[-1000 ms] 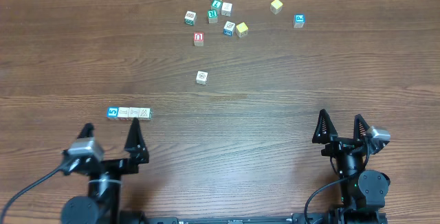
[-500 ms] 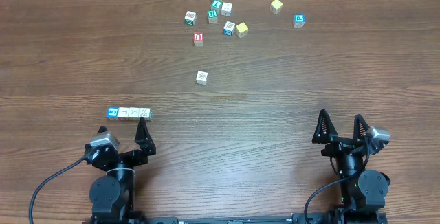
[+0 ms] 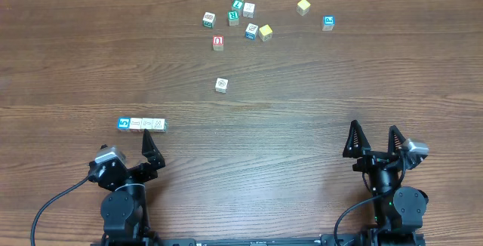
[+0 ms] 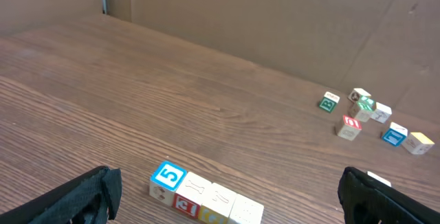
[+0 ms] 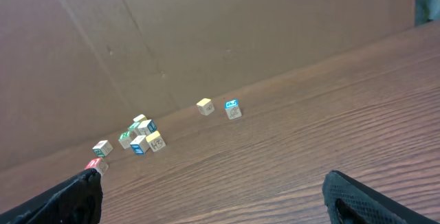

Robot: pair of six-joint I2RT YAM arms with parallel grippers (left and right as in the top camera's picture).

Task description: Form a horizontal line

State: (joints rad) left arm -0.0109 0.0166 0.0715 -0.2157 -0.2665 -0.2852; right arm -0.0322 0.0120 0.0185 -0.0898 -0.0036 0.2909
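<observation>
Four-cube horizontal line (image 3: 141,124) | likely light rigid wood, slides easily | you pinch flat opposite sides | left gripper (image 3: 128,148), right gripper (image 3: 373,134) both spread, empty

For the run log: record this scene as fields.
line: row of four small wooden letter cubes, touching, blue-faced one at its left end
left gripper: open, empty, just short of the row
right gripper: open, empty, far from any cube
strays: lone whitish wooden cube mid-table; red-faced wooden cube farther back
</observation>
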